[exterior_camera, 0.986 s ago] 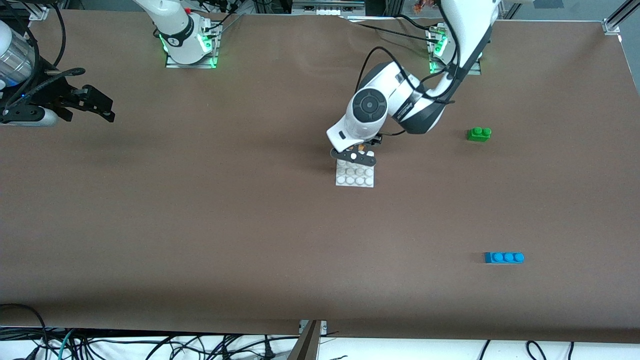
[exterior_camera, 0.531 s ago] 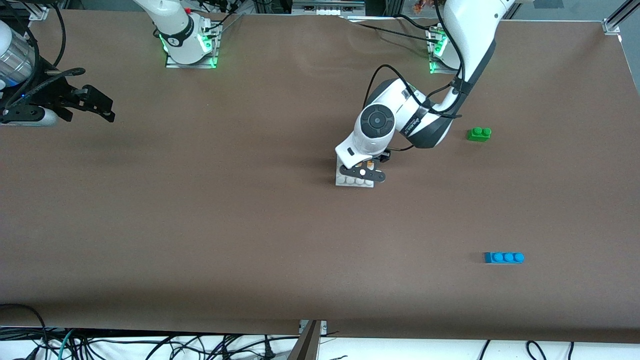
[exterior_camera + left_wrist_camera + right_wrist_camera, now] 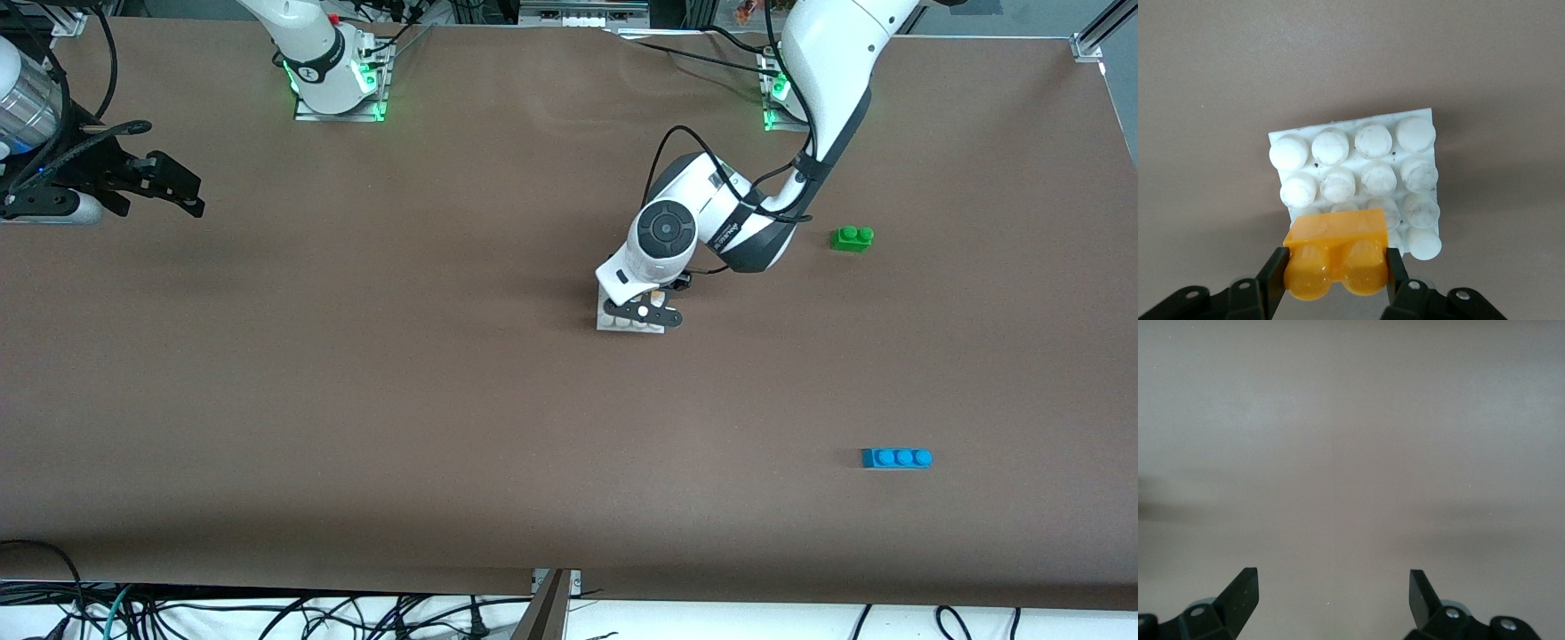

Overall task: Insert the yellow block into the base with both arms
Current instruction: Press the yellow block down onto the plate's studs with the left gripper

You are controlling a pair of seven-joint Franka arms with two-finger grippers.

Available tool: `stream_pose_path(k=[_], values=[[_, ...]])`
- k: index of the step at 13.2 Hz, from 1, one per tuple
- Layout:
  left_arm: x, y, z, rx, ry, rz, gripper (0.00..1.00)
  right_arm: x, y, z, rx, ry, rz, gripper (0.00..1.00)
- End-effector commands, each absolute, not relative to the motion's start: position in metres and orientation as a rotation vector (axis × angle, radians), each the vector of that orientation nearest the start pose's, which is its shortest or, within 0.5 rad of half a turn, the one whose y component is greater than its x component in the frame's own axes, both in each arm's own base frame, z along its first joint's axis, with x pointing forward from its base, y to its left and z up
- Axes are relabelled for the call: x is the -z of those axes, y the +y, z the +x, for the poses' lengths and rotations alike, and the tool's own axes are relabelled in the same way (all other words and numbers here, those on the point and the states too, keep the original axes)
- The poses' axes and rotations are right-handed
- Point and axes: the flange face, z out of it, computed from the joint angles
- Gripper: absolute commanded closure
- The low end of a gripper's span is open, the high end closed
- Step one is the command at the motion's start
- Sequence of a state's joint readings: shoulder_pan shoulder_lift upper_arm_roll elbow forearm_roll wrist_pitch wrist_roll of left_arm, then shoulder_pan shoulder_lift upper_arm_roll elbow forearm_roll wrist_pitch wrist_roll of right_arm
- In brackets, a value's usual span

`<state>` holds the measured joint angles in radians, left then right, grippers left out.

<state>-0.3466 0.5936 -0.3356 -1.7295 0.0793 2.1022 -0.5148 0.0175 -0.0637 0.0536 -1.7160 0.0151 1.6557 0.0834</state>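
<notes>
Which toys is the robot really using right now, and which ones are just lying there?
Using:
- yellow block, pinched in the left gripper
- white base, right under it

Just lying there:
- green brick
- blue brick

The right gripper waits open at its end of the table.

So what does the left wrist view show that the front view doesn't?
Only the left wrist view shows the yellow block plainly, clamped in the left gripper over the base. Only the front view shows the green brick, the blue brick and the waiting right gripper, open at the right arm's end. Both show the base and left gripper.
</notes>
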Motion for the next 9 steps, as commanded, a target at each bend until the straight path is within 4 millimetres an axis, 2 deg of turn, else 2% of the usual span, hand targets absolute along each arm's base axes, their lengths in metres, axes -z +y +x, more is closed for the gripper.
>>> stream_pose_path(k=[1, 9], values=[[-0.239, -0.398, 0.516, -0.314, 0.272, -3.105, 0.78, -0.602, 0.042, 0.535, 0.014, 0.039, -3.12, 0.01], [-0.227, -0.412, 0.507, -0.318, 0.29, -3.108, 0.77, -0.602, 0.044, 0.534, 0.007, 0.046, -3.121, 0.01]])
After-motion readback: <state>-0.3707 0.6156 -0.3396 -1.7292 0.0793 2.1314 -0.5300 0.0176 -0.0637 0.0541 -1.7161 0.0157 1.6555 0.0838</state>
